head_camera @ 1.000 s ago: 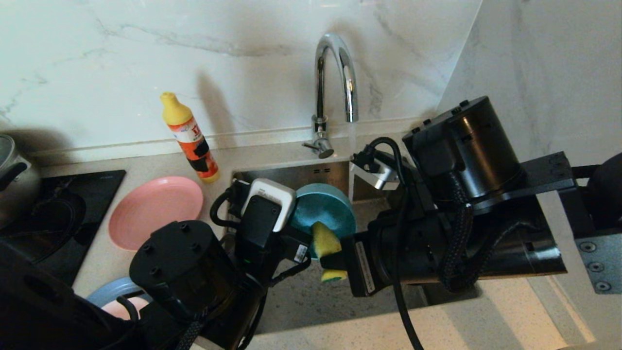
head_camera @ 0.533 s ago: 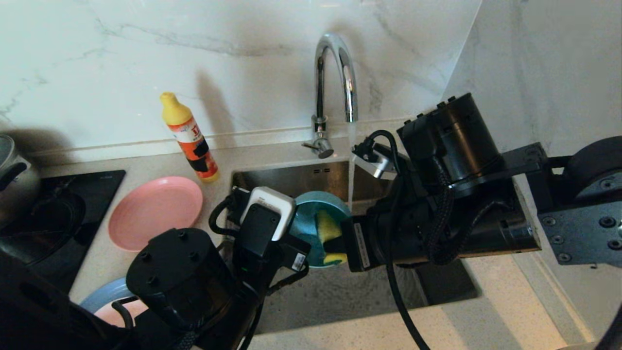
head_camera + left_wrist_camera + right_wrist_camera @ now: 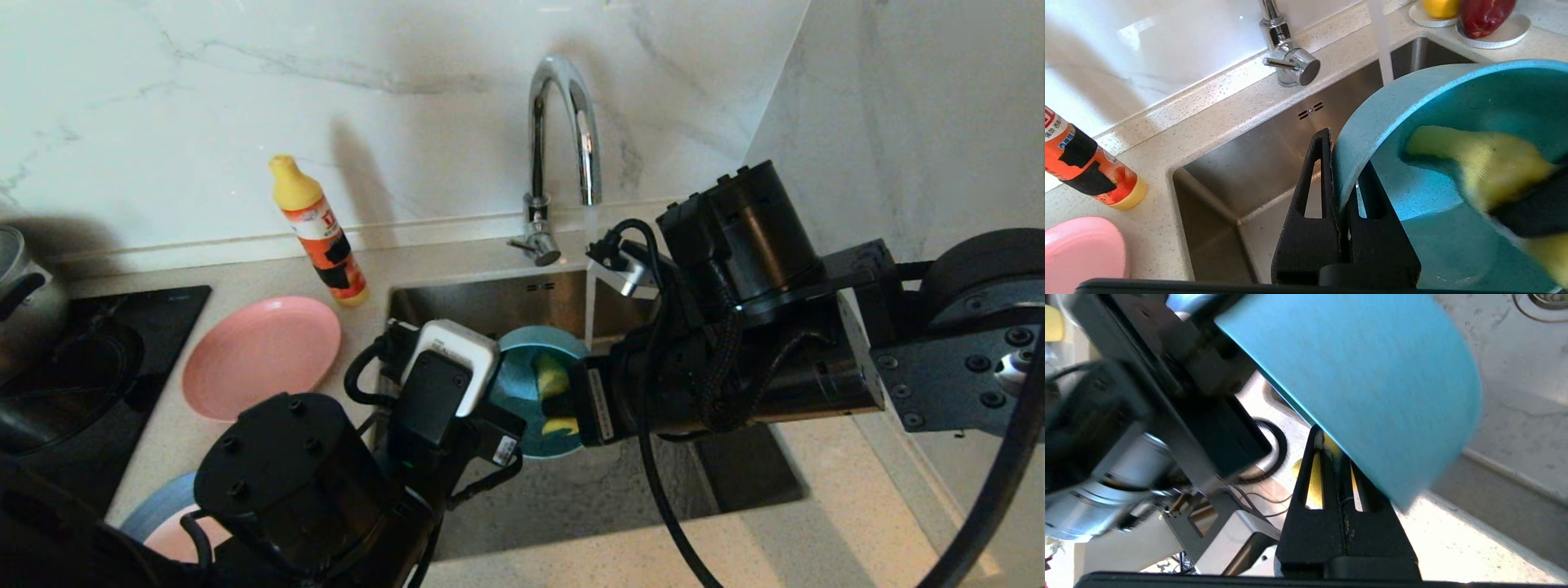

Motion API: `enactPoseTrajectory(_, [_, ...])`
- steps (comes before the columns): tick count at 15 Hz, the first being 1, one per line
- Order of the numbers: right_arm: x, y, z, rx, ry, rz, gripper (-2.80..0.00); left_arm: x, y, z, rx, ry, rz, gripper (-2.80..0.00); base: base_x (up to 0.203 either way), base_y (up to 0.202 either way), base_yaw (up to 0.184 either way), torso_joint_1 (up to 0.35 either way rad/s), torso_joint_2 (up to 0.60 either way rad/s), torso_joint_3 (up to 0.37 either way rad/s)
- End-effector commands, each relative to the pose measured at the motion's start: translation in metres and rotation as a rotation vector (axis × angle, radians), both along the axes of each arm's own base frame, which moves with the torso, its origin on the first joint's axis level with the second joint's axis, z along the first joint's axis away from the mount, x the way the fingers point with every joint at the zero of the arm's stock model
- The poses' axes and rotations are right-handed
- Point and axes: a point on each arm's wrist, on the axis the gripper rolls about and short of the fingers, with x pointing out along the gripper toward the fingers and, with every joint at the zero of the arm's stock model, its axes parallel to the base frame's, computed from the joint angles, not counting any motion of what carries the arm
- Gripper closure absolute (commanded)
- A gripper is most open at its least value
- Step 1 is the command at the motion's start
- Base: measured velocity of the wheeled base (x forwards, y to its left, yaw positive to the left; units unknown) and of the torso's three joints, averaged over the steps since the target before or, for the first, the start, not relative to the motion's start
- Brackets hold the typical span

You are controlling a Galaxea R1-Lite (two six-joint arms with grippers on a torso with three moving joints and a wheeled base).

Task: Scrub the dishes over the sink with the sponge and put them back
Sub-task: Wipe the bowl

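Note:
My left gripper (image 3: 1337,163) is shut on the rim of the teal bowl (image 3: 513,382), holding it tilted over the steel sink (image 3: 482,304). My right gripper (image 3: 562,405) comes in from the right and is shut on the yellow sponge (image 3: 551,377), which presses against the bowl's inside (image 3: 1433,196). In the right wrist view the bowl's outer wall (image 3: 1372,367) covers most of the sponge. Water runs from the chrome tap (image 3: 563,122). A salmon-pink plate (image 3: 261,355) lies on the counter to the left. A grey-blue plate (image 3: 155,506) and a pale pink bowl (image 3: 175,535) peek out behind my left arm.
An orange detergent bottle (image 3: 318,233) stands behind the pink plate. A steel pot (image 3: 20,302) sits on the black hob (image 3: 90,367) at far left. A white saucer with fruit (image 3: 1486,24) is behind the sink's right corner. A marble wall closes the right side.
My right gripper has slid left and carried the sponge from the bowl's lower rim up into its hollow. The left arm and bowl have shifted slightly.

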Motion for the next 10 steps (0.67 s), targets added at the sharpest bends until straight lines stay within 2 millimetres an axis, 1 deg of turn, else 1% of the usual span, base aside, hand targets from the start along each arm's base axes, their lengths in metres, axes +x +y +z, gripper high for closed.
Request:
enactPoseTrajectory(1, [0.002,0.001,0.011,0.028,-0.021,-0.003,0.0,-0.002,-0.001,0.0,0.0,-0.004,-0.005,0.0,0.0,0.0,0.0,0.0,0.0,0.0])
enactPoseTrajectory(3, [0.002,0.001,0.02,0.044,-0.034,-0.003,0.0,-0.002,-0.001,-0.001,0.003,-0.002,-0.005,0.0,0.0,0.0,0.0,0.0,0.0,0.0])
enactPoseTrajectory(7, [-0.004,-0.005,0.029,0.06,-0.051,-0.005,0.0,-0.003,0.0,-0.002,0.007,0.001,-0.005,0.0,0.0,0.0,0.0,0.0,0.0,0.0])
enactPoseTrajectory(10, [-0.003,-0.021,0.032,0.038,-0.037,-0.04,0.0,-0.004,0.001,0.0,0.001,-0.002,-0.005,0.0,0.0,0.0,0.0,0.0,0.0,0.0])
